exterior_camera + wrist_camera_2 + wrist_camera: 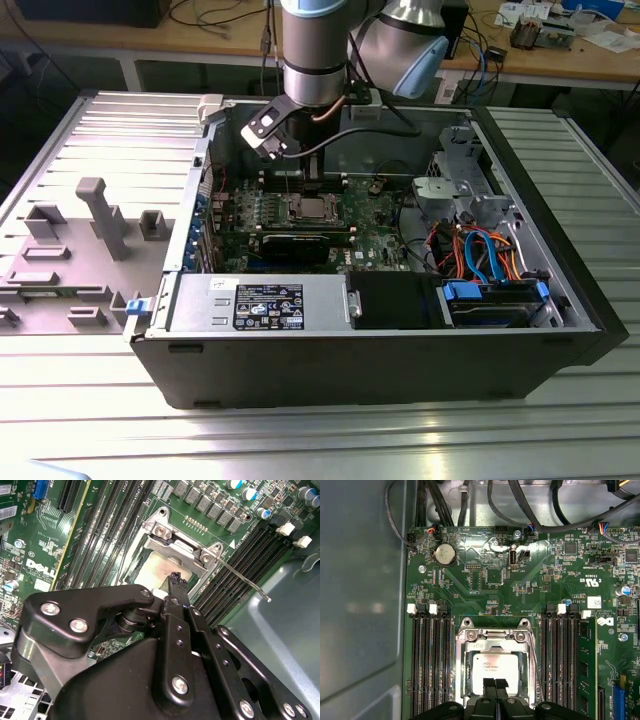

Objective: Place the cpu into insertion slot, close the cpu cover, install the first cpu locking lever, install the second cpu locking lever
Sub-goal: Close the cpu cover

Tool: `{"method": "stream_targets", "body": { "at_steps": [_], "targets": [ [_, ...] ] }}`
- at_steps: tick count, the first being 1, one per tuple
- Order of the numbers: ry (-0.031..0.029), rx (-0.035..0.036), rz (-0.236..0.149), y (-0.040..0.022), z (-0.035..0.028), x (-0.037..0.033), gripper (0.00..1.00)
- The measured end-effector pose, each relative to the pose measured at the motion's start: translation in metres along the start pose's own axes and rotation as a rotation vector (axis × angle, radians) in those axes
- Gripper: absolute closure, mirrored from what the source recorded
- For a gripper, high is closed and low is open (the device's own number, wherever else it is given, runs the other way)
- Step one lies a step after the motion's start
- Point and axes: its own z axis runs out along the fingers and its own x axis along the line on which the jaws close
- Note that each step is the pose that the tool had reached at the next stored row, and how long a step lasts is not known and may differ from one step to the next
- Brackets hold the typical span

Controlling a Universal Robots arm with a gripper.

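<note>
Pinched shut on nothing, the claw (495, 686) hangs with its tips right over the cpu (494, 664), at the chip's edge. Whether they touch the metal I cannot tell. The cpu lies flat in the insertion slot (459, 665), and the cpu cover (495, 642) lies down around it, the chip's grey top showing through the cut-out. In the second wrist view a thin locking lever (245, 581) sticks out free over the memory slots (255, 550), not latched. To my eye the cover step is all but done and the levers are not yet set. Done well, any push should land on the cover's frame, not the bare chip, straight down and gentle, so nothing skews on the pins. Around the slot spreads the green board (485, 580), inside the open computer case (380, 370) on the ribbed tabletop (300, 440).
</note>
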Motion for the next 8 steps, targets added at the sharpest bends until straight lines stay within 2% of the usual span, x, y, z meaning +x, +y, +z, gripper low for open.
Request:
{"method": "stream_targets", "body": {
  "at_steps": [5,8],
  "targets": [
    [0.0008,-0.0001,-0.001,-0.0025,0.0022,0.0,0.89],
    [0.0024,0.0001,-0.006,-0.0069,0.0061,-0.0002,0.89]
  ]
}}
